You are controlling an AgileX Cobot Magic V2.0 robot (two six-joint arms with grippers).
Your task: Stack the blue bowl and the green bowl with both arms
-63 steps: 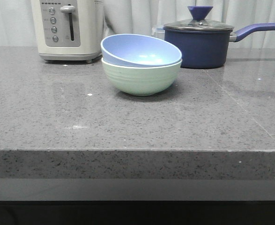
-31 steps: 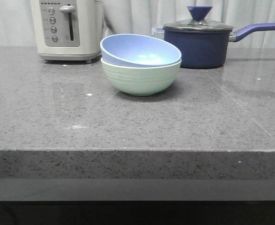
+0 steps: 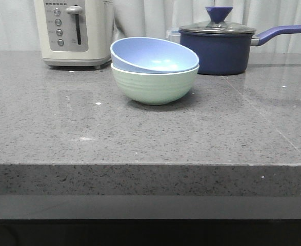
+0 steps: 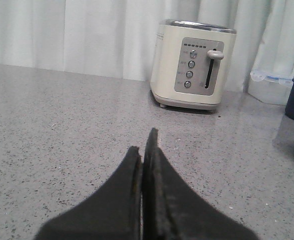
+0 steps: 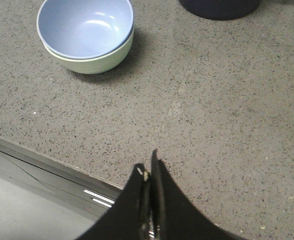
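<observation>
Looking from the near tabletop (image 3: 140,138) edge outward: no arm shows in the front view. Left end effector (image 4: 145,145) seen only in its wrist view, fingers pressed together, nothing between them, held low over bare grey stone. Right end effector (image 5: 149,167) likewise closed and empty, poised above the near edge of the tabletop, well apart from the bowls.

Mid-tabletop: blue bowl (image 3: 154,55) sits nested inside green bowl (image 3: 154,84). Blue rim is tilted, higher on the left, lower toward the right, so it is not seated flat. Green bowl stands upright on the stone. Judged: stack is made; only levelling might remain.

Handling, judged from appearance: blue bowl glossy, both bowls smooth, thin-walled, probably light and rigid, likely plastic or fibre composite. Little risk of breakage, but a light bowl will slide on polished stone if pushed sideways. Best hold would be a pinch across the rim wall, one finger inside and one outside. The raised left part of the blue rim is the most accessible spot. Green bowl's faint ridges may give slight extra grip.

Further back: toaster (image 3: 73,32) behind and left of the bowls; saucepan (image 3: 218,46) with lid just behind and right of them, near but not visibly touching.
</observation>
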